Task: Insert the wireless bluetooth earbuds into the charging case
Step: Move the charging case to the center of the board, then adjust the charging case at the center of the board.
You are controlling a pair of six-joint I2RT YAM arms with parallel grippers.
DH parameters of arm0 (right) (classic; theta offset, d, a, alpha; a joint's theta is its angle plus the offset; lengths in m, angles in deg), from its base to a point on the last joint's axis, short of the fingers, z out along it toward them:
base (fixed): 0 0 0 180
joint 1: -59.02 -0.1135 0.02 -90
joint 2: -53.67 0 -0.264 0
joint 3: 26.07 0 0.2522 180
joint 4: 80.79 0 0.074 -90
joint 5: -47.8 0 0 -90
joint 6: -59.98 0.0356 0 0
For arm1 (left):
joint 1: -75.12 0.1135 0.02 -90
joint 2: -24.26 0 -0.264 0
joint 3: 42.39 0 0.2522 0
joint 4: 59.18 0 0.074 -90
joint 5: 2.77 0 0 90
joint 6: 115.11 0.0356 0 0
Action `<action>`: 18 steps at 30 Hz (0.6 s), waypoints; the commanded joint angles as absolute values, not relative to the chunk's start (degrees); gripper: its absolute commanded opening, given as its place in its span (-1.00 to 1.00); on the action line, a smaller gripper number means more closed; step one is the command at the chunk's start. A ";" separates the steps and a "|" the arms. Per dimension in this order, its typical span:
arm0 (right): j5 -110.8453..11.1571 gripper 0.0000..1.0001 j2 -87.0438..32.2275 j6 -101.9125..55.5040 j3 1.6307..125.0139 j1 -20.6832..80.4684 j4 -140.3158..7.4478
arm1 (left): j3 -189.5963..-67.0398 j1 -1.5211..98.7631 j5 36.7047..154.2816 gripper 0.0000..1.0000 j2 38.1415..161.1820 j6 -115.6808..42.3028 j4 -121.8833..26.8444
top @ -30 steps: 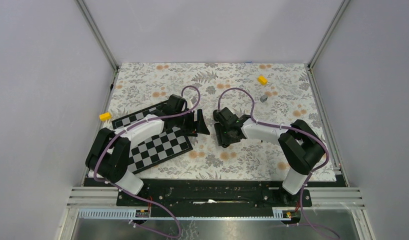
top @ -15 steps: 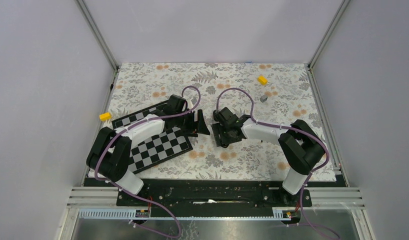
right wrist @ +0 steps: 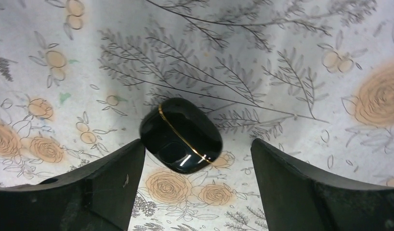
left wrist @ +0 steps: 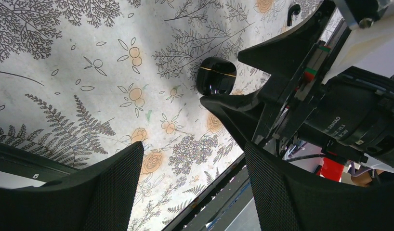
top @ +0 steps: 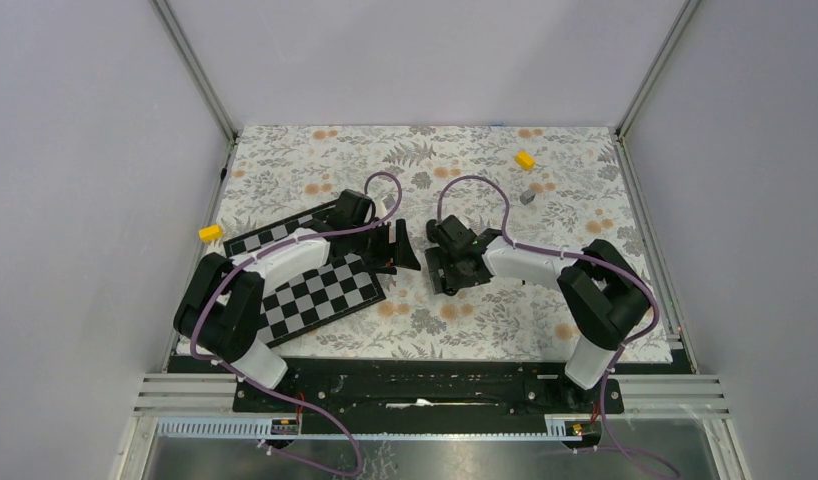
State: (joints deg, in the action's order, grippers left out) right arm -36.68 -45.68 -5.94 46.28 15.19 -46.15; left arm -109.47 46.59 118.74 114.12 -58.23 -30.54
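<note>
Right gripper jaws stand wide either side of the closed charging case, holding nothing — left gripper likewise open, empty; best lift clear without nudging it.

Plain pale grey walls are closing in the space ahead of and to either side of the left gripper and right gripper, meeting at aluminium corner posts. A grey-and-orange floral cloth is covering the table beneath them. Behind them an aluminium rail is running along the table's edge. Soft, even light is falling throughout.
</note>
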 commanded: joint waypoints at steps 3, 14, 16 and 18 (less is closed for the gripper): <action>-28.78 0.77 -39.76 10.28 45.08 14.66 -42.59 | -109.80 46.56 120.07 0.57 114.59 -58.60 -33.12; -18.08 0.58 -38.60 33.11 42.59 8.83 -44.48 | -109.76 46.56 120.14 0.57 114.36 -58.72 -33.57; -17.49 0.56 -38.74 35.18 42.41 8.75 -44.41 | -109.32 46.56 120.10 0.57 114.03 -58.66 -33.56; -17.49 0.54 -39.41 36.47 42.60 8.77 -44.24 | -109.06 46.56 120.10 0.57 114.00 -58.59 -33.58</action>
